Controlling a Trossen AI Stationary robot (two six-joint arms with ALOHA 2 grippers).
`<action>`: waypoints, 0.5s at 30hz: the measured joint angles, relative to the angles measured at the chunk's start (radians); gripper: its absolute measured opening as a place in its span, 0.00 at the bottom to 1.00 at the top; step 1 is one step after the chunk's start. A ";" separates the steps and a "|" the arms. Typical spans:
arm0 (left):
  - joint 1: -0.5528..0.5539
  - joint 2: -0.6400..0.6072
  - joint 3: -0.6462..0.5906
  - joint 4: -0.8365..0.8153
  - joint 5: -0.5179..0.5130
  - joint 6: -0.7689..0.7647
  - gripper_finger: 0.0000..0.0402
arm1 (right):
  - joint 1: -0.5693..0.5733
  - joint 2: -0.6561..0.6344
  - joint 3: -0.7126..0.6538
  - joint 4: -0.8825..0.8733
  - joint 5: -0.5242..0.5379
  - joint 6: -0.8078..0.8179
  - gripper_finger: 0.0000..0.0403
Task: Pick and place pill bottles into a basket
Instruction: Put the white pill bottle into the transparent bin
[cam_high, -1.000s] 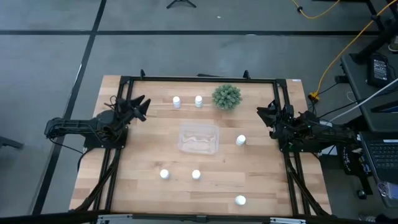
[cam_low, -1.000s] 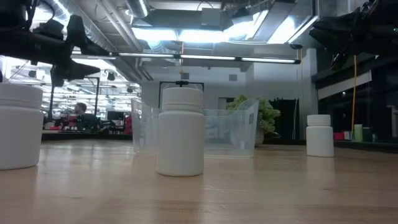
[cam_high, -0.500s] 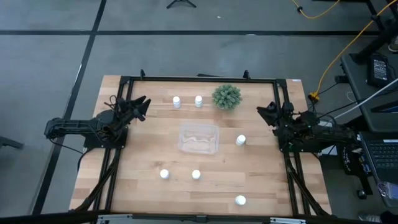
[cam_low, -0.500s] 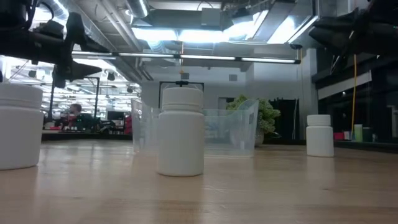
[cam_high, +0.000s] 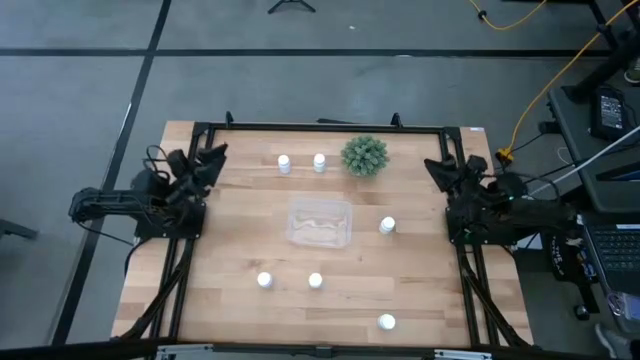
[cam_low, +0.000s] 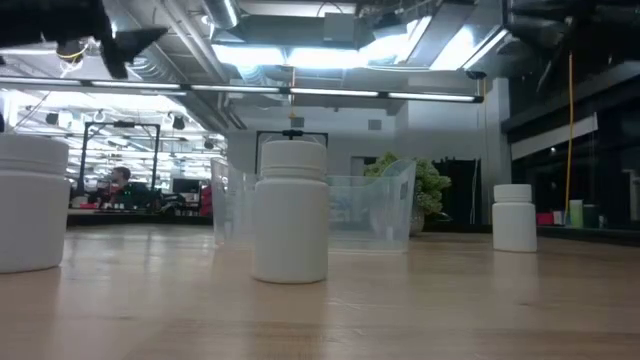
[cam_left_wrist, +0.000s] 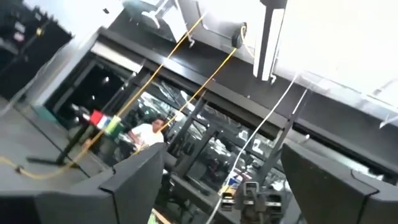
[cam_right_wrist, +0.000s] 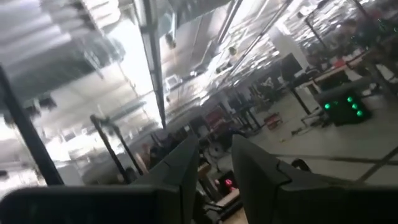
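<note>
High view: six small white capped pill bottles (cam_high: 387, 226) all outside clear rectangular plastic basket (cam_high: 320, 222); no pick started (both arms rising at edges). Left gripper (cam_high: 200, 162) spread wide, right gripper (cam_high: 451, 169) narrowly apart; next reach for a bottle

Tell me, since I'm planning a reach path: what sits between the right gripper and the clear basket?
In the high view, one pill bottle stands between the right gripper and the basket; otherwise only bare wooden table.

Two dark, near-black jointed arms; left arm (cam_high: 125, 205) with black cable loops near wrist; right arm (cam_high: 510, 215) same dark build; each ends in two flat, matte black, angular fingers (cam_left_wrist: 134, 183); right fingers (cam_right_wrist: 264, 180) alike.
</note>
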 joint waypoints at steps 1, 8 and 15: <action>0.001 0.030 0.031 0.000 0.004 0.028 0.80 | 0.000 0.029 0.045 -0.032 -0.007 -0.027 0.26; 0.060 0.354 0.289 -0.046 0.037 0.269 0.88 | 0.000 0.318 0.428 -0.347 -0.011 -0.239 0.26; 0.136 0.745 0.711 -0.602 0.208 0.424 0.89 | 0.000 0.581 0.711 -0.496 -0.012 -0.315 0.26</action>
